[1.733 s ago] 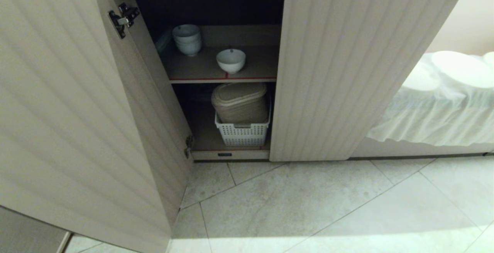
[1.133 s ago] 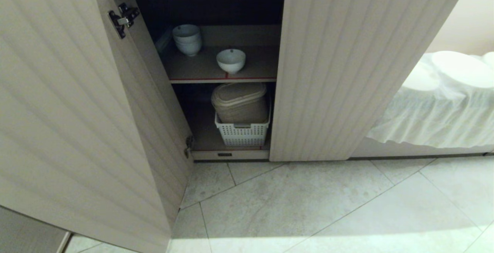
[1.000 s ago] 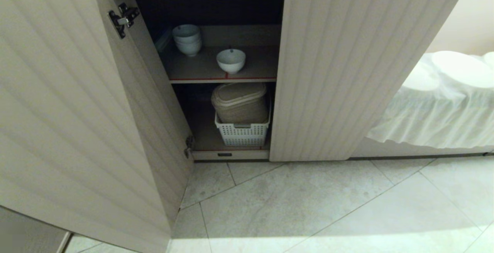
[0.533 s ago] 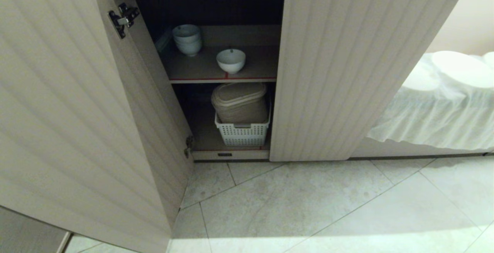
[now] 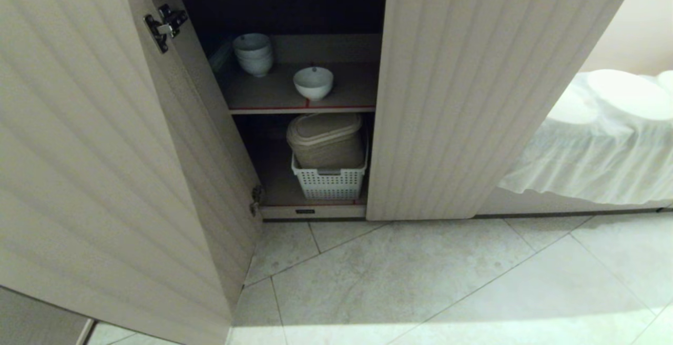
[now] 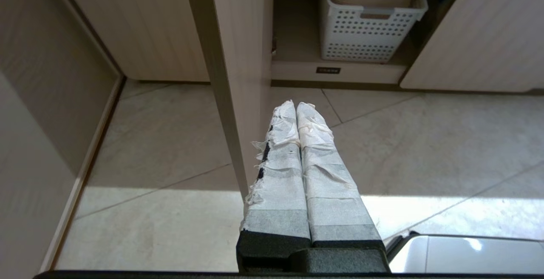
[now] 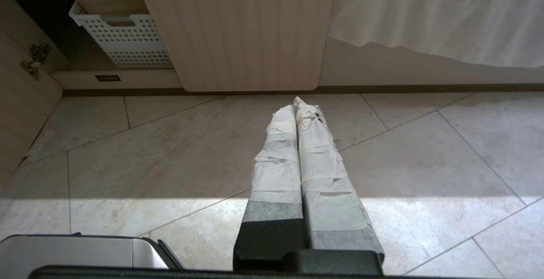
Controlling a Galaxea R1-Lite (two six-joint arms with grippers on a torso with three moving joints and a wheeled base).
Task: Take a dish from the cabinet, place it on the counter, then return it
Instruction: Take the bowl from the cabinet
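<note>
The dish (image 5: pixel 313 82), a small white bowl, stands alone near the front of the upper shelf inside the cabinet (image 5: pixel 473 98). The cabinet's ribbed left door (image 5: pixel 105 166) is swung wide open and its right door is closed. Neither arm shows in the head view. My left gripper (image 6: pixel 296 105) is shut and empty, low over the floor tiles beside the open door's edge. My right gripper (image 7: pixel 295 103) is shut and empty too, pointing over the tiles toward the closed right door. The counter is out of view.
A stack of white bowls (image 5: pixel 253 53) stands at the back left of the same shelf. Below, a white perforated basket (image 5: pixel 329 181) holds a beige lidded container (image 5: pixel 325 139). White cloth (image 5: pixel 599 155) drapes a niche to the right. My base's corner (image 6: pixel 467 253) shows near the floor.
The whole picture has shifted very slightly to the left. The bowls and the doors have kept their places.
</note>
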